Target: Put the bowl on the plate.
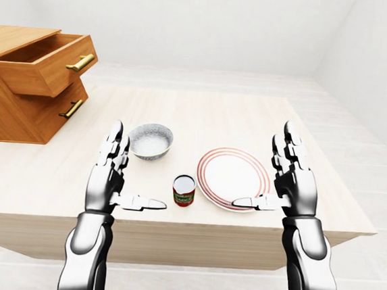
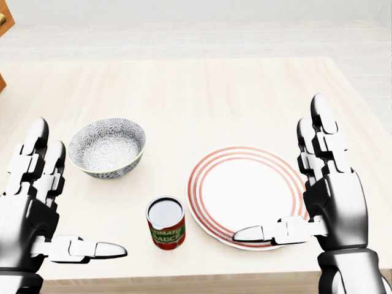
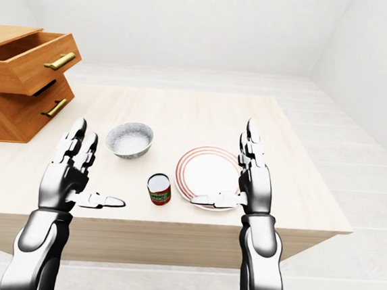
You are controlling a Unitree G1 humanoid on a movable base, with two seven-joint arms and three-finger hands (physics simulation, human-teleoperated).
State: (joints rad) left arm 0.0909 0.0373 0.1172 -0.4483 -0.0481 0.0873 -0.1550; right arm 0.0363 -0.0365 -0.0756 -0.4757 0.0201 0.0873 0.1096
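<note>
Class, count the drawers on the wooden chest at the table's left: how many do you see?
2: the upper drawer pulled open, the lower drawer slightly open beneath it. The chest runs off-frame, so more may be hidden.

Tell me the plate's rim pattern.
Concentric red rings around the white plate, clearest in the head view.

1. The bowl (image 2: pixel 107 147) is a small round ceramic one, patterned grey-and-white on its outer wall and inside, with a pale rim. It stands upright and empty on the light wooden tabletop, in the left half of the head view.
2. The plate (image 2: pixel 245 195) is a flat white dinner plate with concentric red rings round its rim. It lies flat and bare on the same tabletop, to the right of the bowl in the head view and nearer the bottom edge, clearly apart from it.
</note>
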